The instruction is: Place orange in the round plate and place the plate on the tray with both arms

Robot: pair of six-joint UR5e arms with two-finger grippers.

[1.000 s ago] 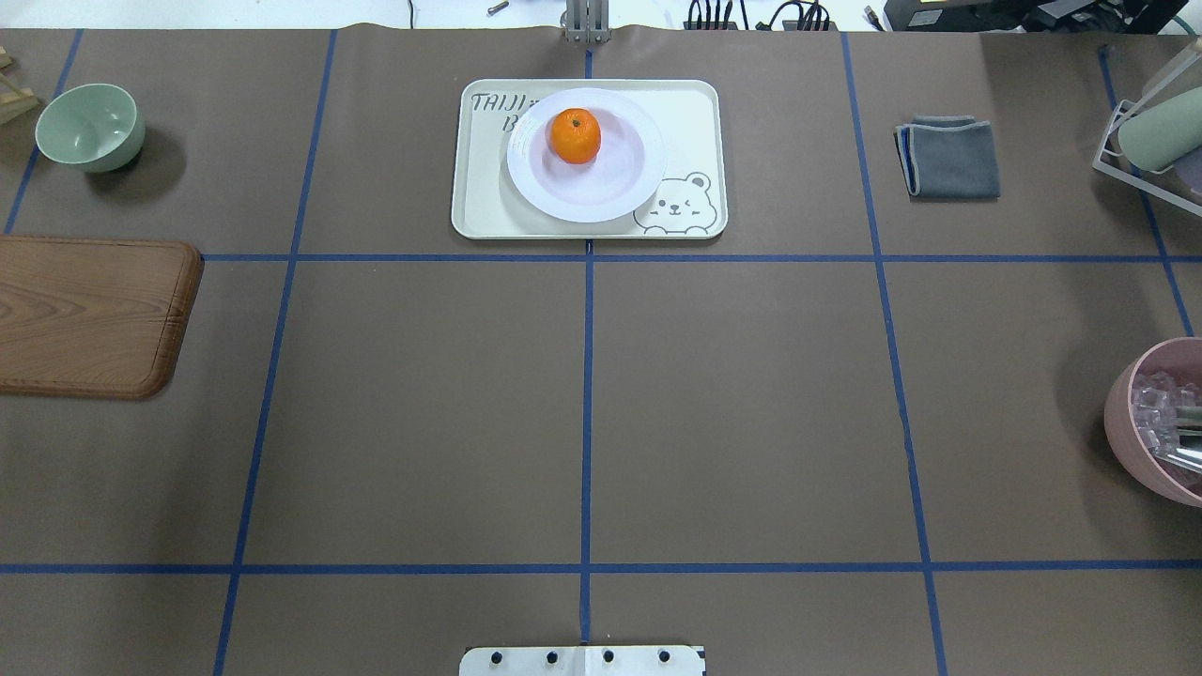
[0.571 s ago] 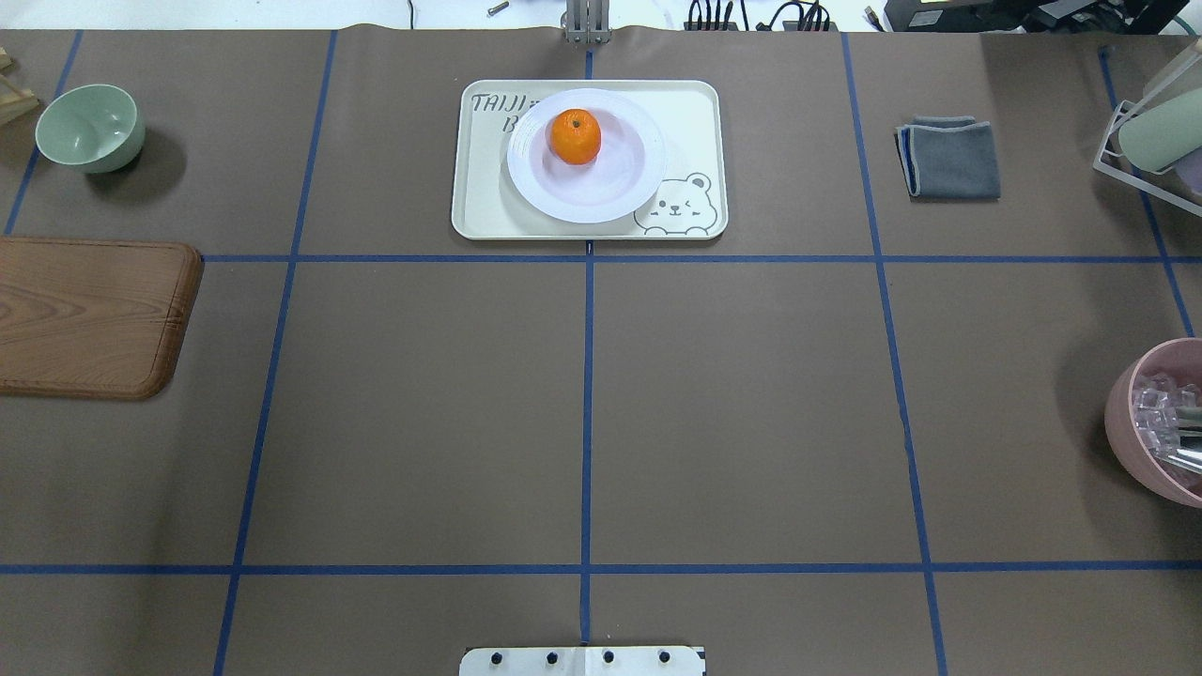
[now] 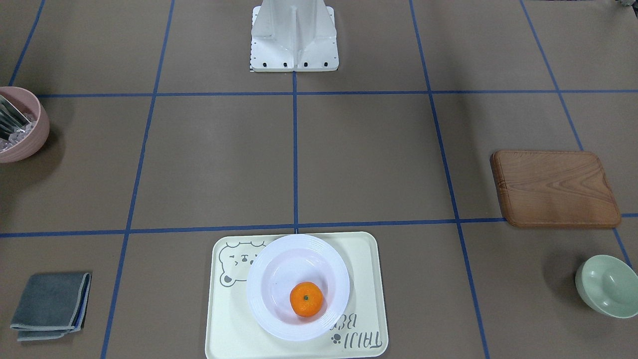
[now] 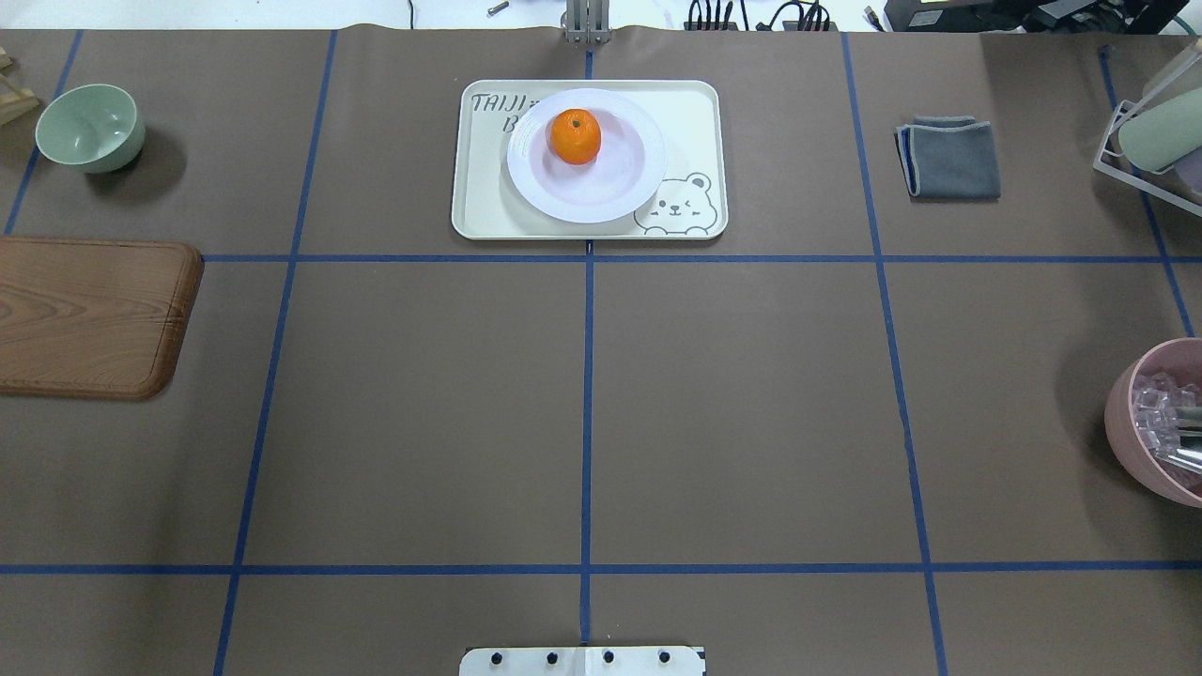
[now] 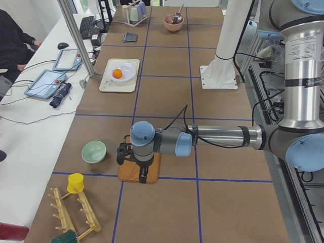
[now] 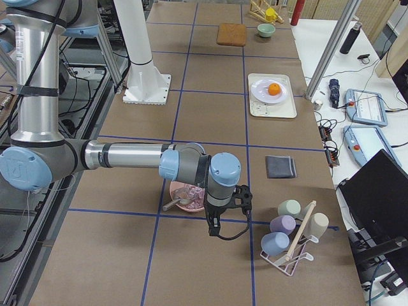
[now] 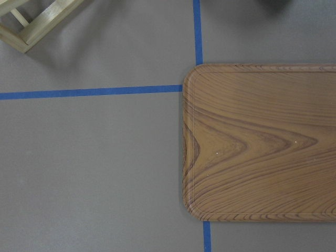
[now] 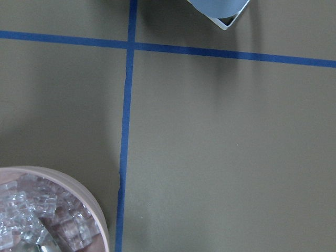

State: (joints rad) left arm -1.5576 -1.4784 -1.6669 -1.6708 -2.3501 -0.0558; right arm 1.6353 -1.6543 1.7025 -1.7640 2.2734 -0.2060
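At the far middle of the table, as shown from overhead, the orange (image 4: 575, 135) is seen resting inside the round plate (image 4: 587, 214), toward the side of its well farther from the robot. The plate is seated on the tray (image 4: 693, 111), hiding part of the lettering and the edge of the bear drawing, so both placements named in the task are judged to be done. The plate is set wholly within the tray's raised lip, a little left of centre, and this is judged a stable seat: the fruit is kept from rolling out by the deep well, and the plate is kept from sliding off by the lip. Neither arm is found in the overhead or front-facing view; each is shown only from the table's ends. The left gripper (image 5: 124, 152) is held above the wooden board (image 4: 84, 314), and the right gripper (image 6: 223, 223) is held just beside the pink bowl (image 4: 1160, 422) of clear pieces. Both are well apart from the tray — poses judged to be chosen so that the loaded plate is not knocked. Whether either pair of jaws is spread or pressed together cannot be told, since no fingers are caught by the wrist cameras. The green bowl (image 4: 89, 127) and the grey cloth (image 4: 950, 158) lie well apart from the tray and are given no part in the work.
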